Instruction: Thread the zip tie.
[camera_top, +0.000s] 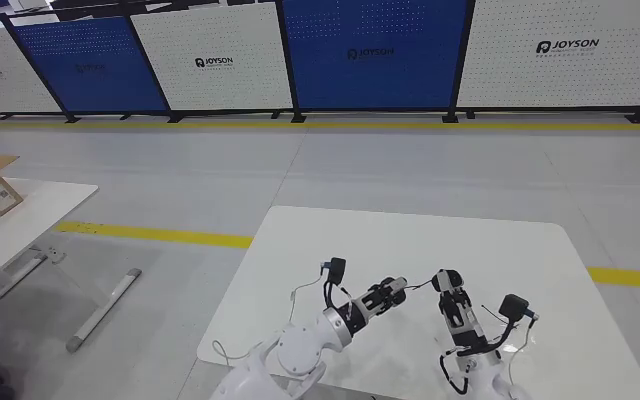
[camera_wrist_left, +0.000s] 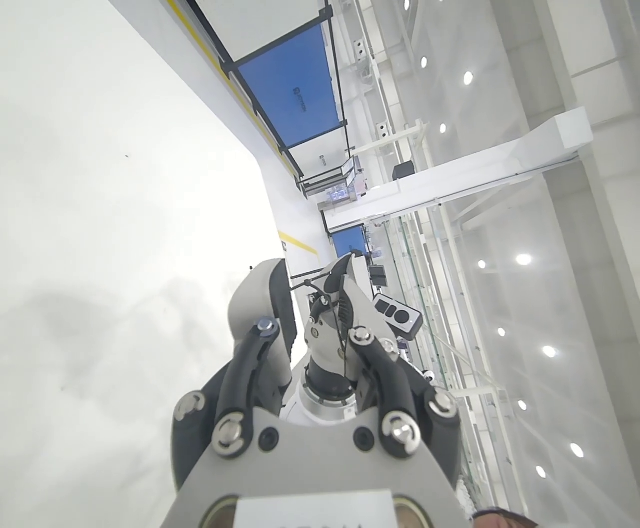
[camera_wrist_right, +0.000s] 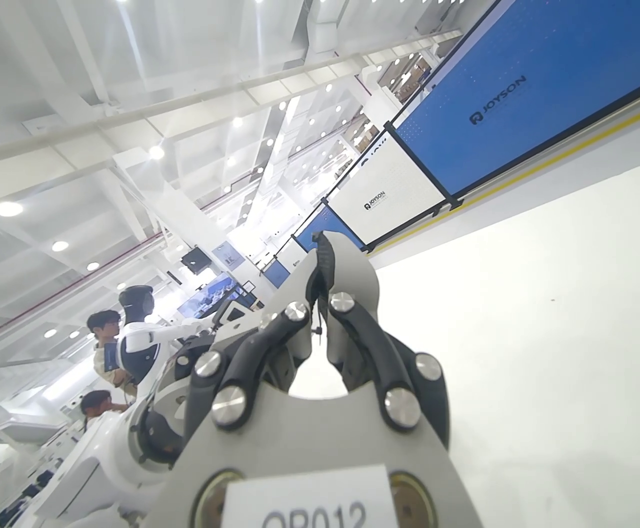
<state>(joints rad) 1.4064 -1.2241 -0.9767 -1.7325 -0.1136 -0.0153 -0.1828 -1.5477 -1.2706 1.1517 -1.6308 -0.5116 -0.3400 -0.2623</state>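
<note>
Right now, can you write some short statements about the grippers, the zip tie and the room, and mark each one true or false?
1. The right gripper is shut on the zip tie. True.
2. The zip tie lies flat on the white table. False: the right gripper holds it up off the surface.
3. The left gripper is close to the right gripper. True.
4. All partition panels behind the table are blue. False: blue and white ones alternate.

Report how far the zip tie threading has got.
Done: the right gripper is shut on the zip tie, over the table. In hand: the tie's other end sits between the open fingers of the left gripper. Left: the tail through the head; too small to tell whether it has entered.
</note>
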